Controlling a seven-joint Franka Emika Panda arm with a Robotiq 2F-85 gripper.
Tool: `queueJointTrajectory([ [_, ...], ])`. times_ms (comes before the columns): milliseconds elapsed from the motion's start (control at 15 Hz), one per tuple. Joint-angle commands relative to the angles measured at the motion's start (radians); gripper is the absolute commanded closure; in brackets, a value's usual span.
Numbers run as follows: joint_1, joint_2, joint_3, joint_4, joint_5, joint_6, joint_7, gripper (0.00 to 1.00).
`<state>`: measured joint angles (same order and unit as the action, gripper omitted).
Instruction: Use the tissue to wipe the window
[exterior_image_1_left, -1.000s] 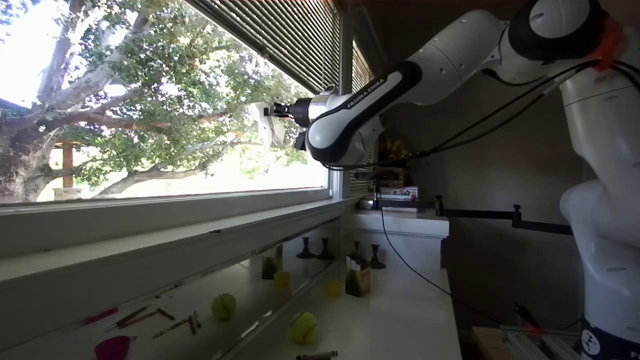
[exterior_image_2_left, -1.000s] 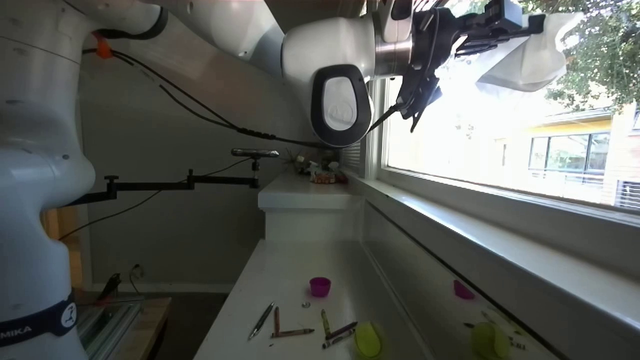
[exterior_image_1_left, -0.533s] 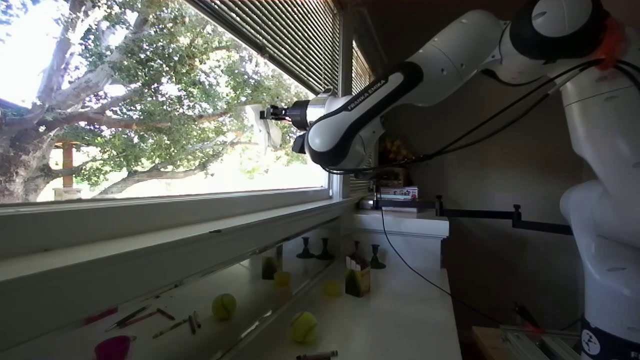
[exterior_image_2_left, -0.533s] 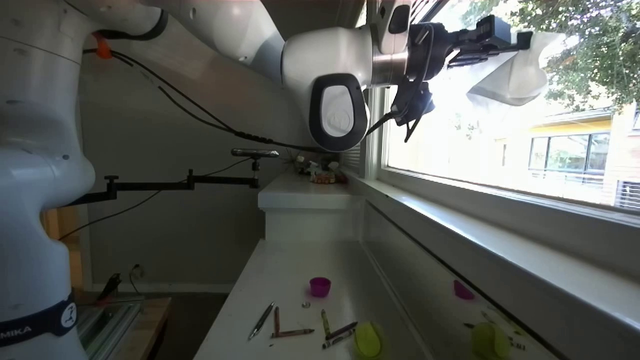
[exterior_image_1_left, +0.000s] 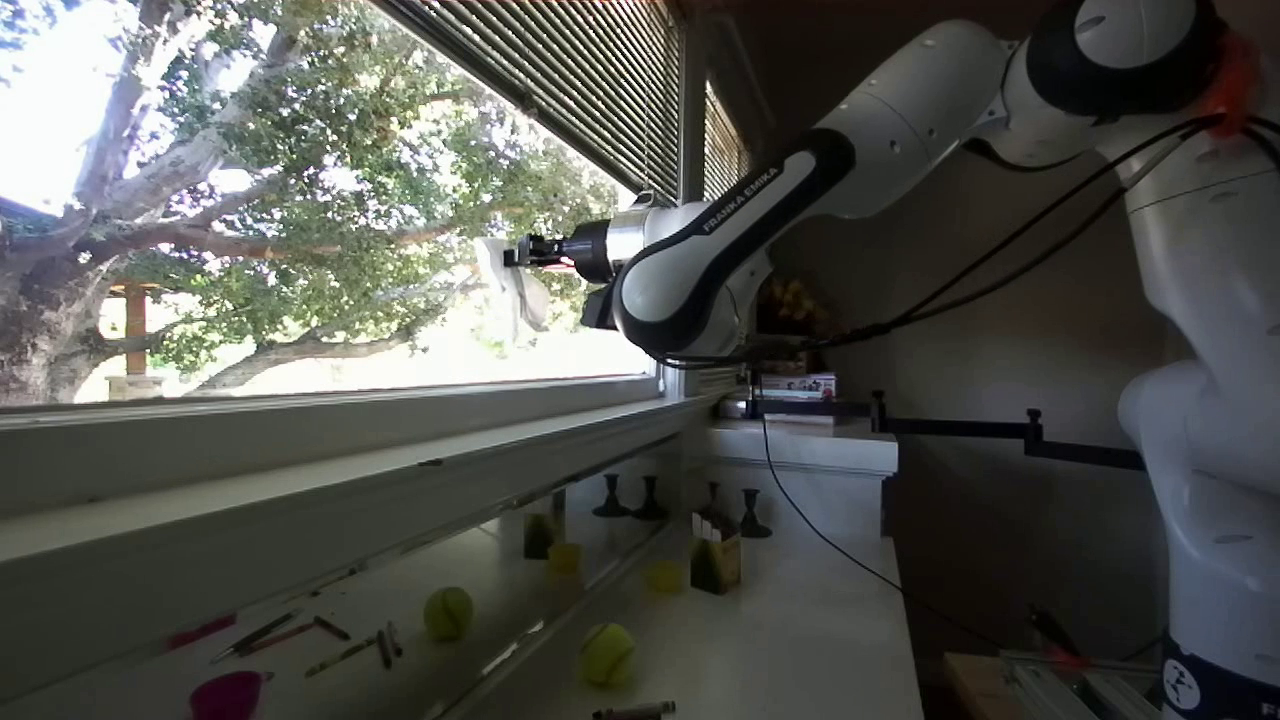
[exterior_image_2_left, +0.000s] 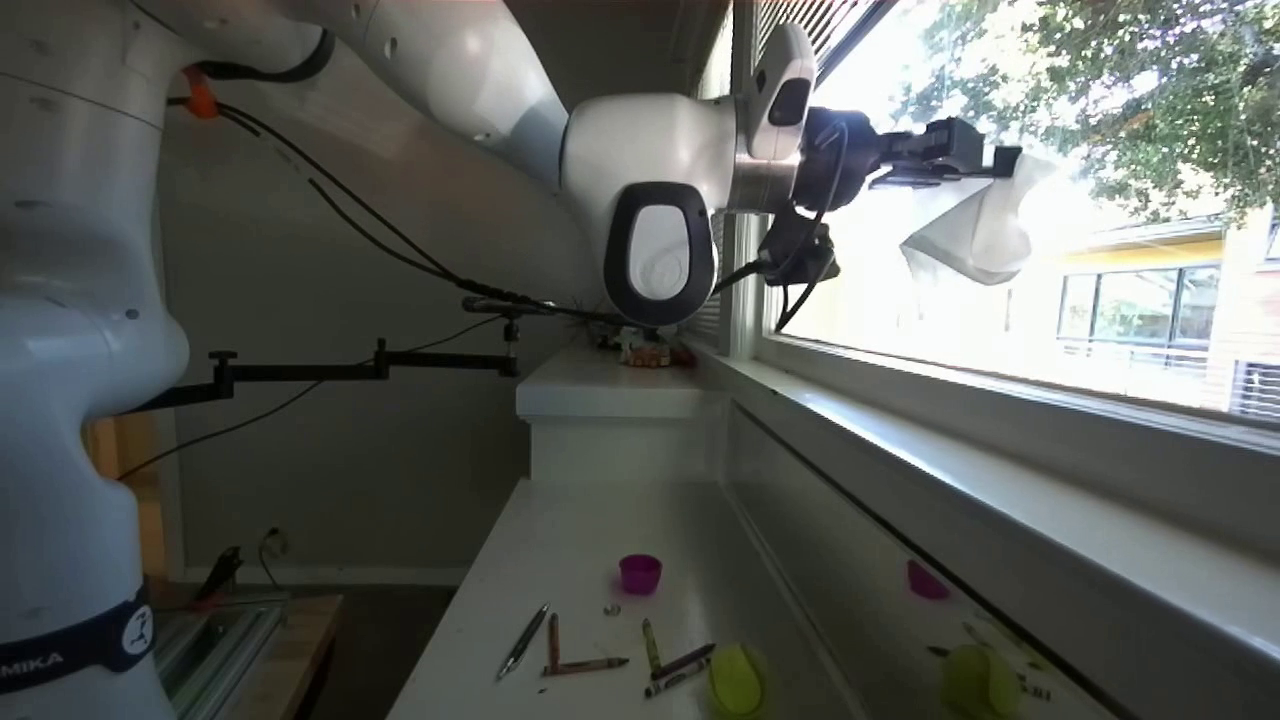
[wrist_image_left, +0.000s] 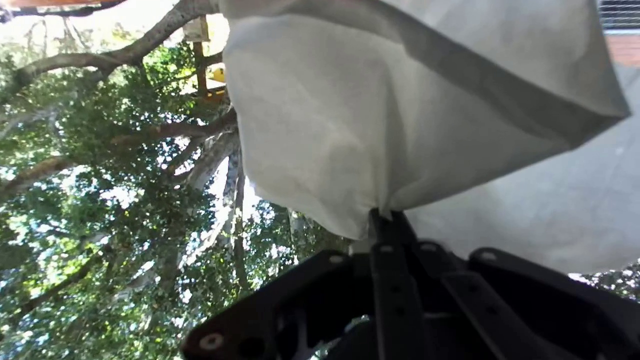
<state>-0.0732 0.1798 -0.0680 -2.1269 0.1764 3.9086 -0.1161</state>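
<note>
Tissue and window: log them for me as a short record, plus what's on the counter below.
Grip: tool shut on the tissue
Tissue shape: creased, hanging mostly below the tool
Tissue place: in front of the window, lower than the dark blinds, higher than the sill
Contact with window: cannot tell from these views
Counter: pen, crayons, purple cup, tennis ball

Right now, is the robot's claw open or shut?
The gripper is shut on the white tissue: in the wrist view, its fingertips pinch a gathered fold.
</note>
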Motion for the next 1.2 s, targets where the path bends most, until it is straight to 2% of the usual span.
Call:
queueJointTrajectory([
  [0, 0.016, 0.025, 0.012, -0.007, -0.026, -0.116, 0.043, 1.0],
  [533, 0.042, -0.082, 0.03, -0.113, -0.043, -0.268, 0.041, 1.0],
  [933, 0.051, -0.212, 0.042, -0.191, -0.073, -0.364, 0.041, 1.0],
  [1133, 0.054, -0.298, 0.054, -0.245, -0.145, -0.447, 0.1, 1.0],
])
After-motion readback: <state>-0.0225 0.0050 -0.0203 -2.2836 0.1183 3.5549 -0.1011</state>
